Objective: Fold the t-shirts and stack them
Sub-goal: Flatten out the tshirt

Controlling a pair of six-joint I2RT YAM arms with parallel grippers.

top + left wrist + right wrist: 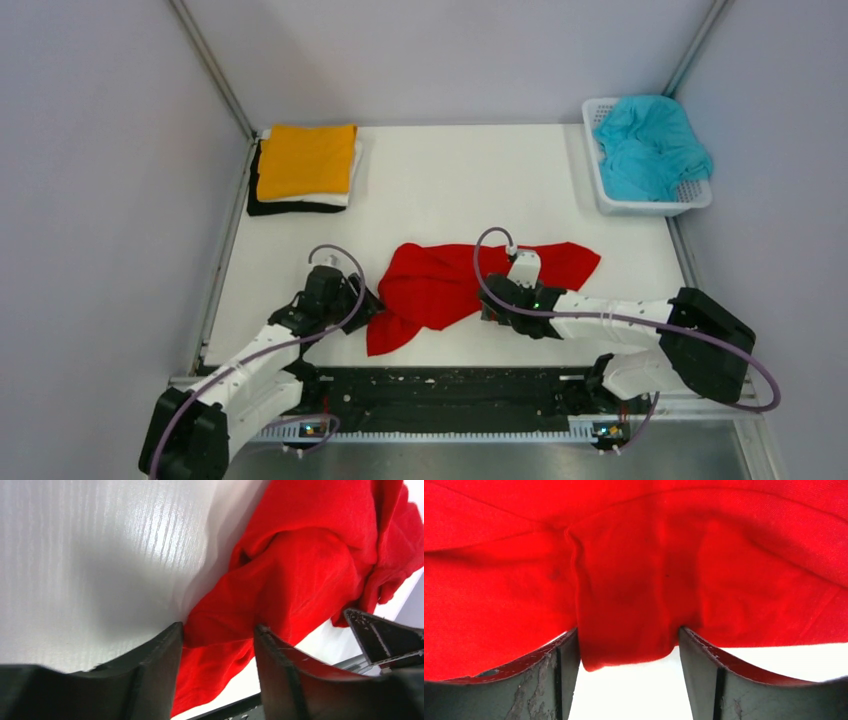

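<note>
A bright red t-shirt [440,285] lies crumpled near the table's front middle. My left gripper [372,305] is open at its left edge; in the left wrist view the jaws [217,630] straddle a fold of the red cloth [300,570]. My right gripper [490,300] is open at the shirt's near right part; in the right wrist view its jaws [628,632] straddle a hanging fold of the red cloth [634,555]. A folded stack stands at the back left: orange shirt [305,158] on top, white and black [265,207] beneath. A teal shirt [650,145] lies bunched in the basket.
The white perforated basket [650,208] stands at the back right corner. Grey walls enclose the table on the left, back and right. A black rail [440,385] runs along the near edge between the arm bases.
</note>
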